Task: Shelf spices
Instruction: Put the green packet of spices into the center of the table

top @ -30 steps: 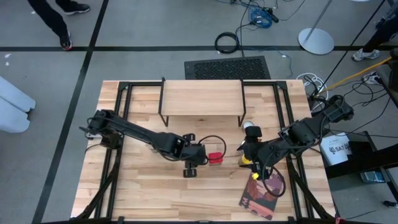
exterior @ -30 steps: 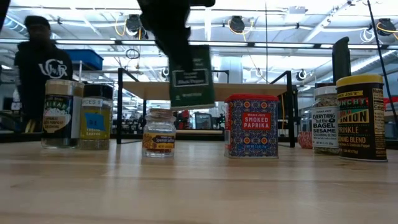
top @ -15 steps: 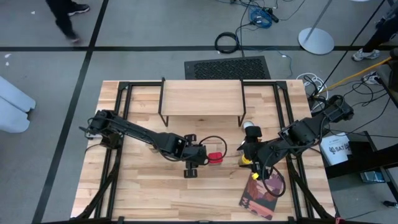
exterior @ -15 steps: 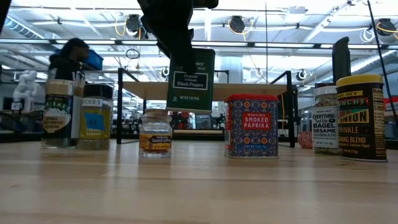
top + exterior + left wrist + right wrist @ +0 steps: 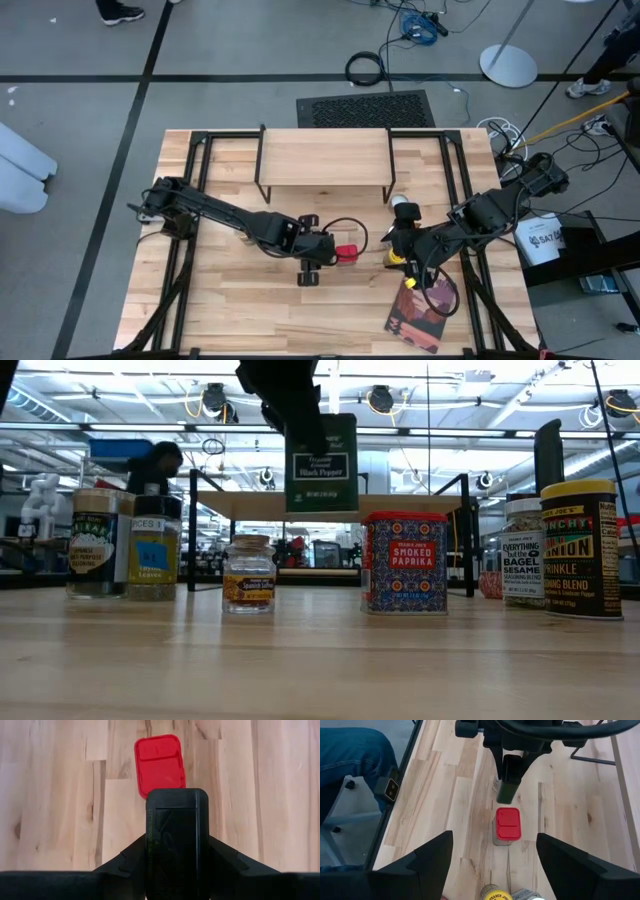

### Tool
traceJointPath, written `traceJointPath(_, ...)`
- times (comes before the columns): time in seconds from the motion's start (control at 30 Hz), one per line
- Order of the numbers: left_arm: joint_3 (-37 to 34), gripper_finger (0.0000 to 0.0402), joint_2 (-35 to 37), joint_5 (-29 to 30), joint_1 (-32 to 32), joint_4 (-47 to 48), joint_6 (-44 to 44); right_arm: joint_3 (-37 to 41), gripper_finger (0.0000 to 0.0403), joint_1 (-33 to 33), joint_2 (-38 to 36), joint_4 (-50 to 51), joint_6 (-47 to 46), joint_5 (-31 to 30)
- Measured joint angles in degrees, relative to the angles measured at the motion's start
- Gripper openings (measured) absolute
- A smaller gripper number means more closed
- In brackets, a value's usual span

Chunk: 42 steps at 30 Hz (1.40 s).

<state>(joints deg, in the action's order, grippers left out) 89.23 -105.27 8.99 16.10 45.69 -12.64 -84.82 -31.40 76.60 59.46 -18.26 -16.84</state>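
Dark rectangular pepper tin (image 5: 321, 463), left end effector (image 5: 300, 422) clamped.

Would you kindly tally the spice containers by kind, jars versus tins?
Jars: 5 (tan-topped jar, black-topped jar, small orange-labelled jar, bagel sesame jar, onion jar)
Tins: 2 (black pepper tin in left gripper, smoked paprika tin)
Total: 7

Overhead looks straight down; low camera level across table; wrists share red-topped tin (image 5: 159, 764).
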Motion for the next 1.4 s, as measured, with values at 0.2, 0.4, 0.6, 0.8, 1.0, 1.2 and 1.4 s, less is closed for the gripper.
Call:
traceJointPath(0.2,-1.26,0.0153,-0.42,1.58,0.0,-2.27,-0.34,0.0,0.0274,0.0,0.0,0.0,-0.13,0.0)
traceJointPath(0.4,-1.73,0.0153,-1.24,1.61,-0.28,-3.95,-0.5,-0.02,0.0274,0.0,0.0,0.0,-0.15,0.19)
traceJointPath(0.6,-1.7,0.0153,-3.86,0.18,-0.28,-4.21,-0.55,0.0,0.0274,-0.17,0.0,0.02,-0.37,0.2)
traceJointPath(0.8,-1.7,0.0153,-6.32,-0.15,-0.33,-4.22,-0.52,-0.01,0.0274,-0.17,0.0,0.03,-0.57,0.2)
traceJointPath(1.0,-1.7,0.0153,-7.32,-0.47,-0.35,-5.17,-0.5,0.0,0.0274,-0.22,0.0,0.04,-0.57,0.2)
traceJointPath(1.2,-1.7,0.0153,-7.32,0.0,-0.37,-4.84,-0.48,0.0,0.0274,-0.22,0.0,0.02,-0.57,0.2)
traceJointPath(1.4,-1.7,0.0153,-7.28,0.07,-0.37,-4.98,-0.37,-0.02,0.0274,-0.22,0.0,0.02,-0.57,0.2)
